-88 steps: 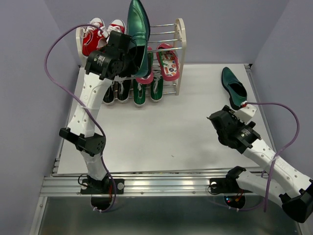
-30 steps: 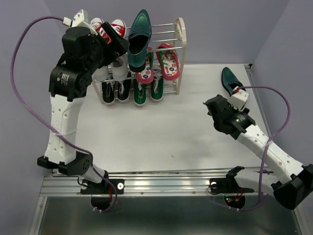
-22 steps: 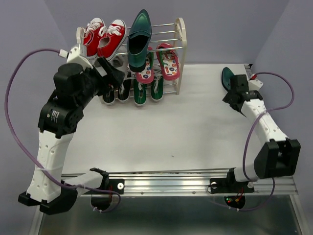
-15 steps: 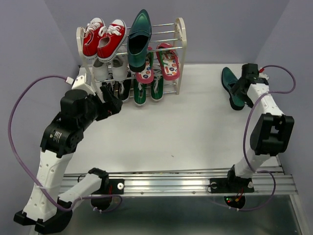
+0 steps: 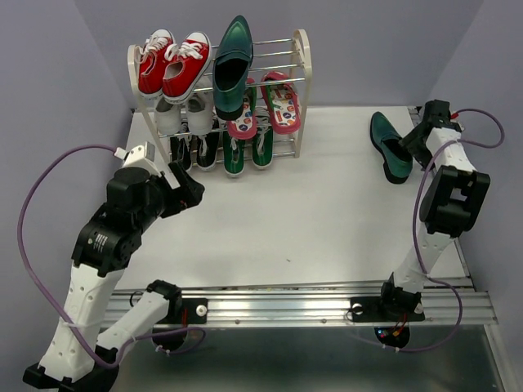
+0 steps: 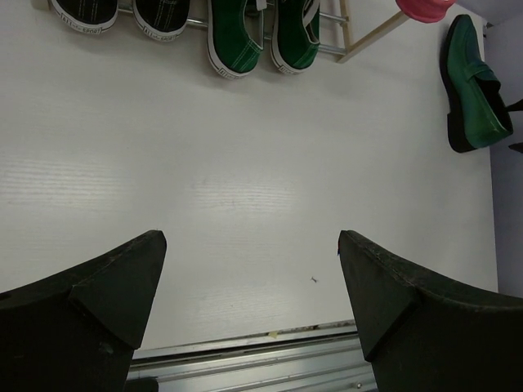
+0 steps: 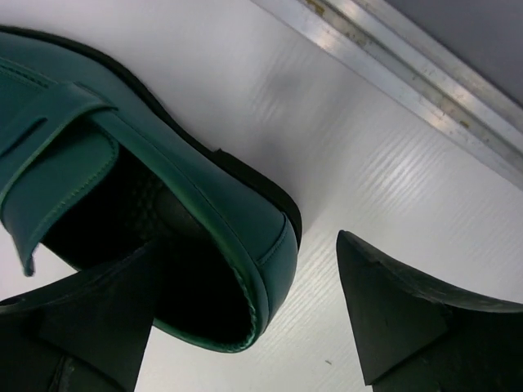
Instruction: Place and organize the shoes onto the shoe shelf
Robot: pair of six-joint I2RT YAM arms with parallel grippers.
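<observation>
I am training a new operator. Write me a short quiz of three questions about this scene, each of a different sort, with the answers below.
1. True or false: the left tool is holding a shoe.
2. Which shoes stand on the left of the top level of the shelf? A: red sneakers. B: flip-flops. C: black sneakers.
3. Which part of the loafer on the table sits between the fingers of the right tool?

Key
1. False: it is open and holds nothing.
2. A.
3. The heel: one finger is inside the shoe opening, the other outside the heel.
</observation>
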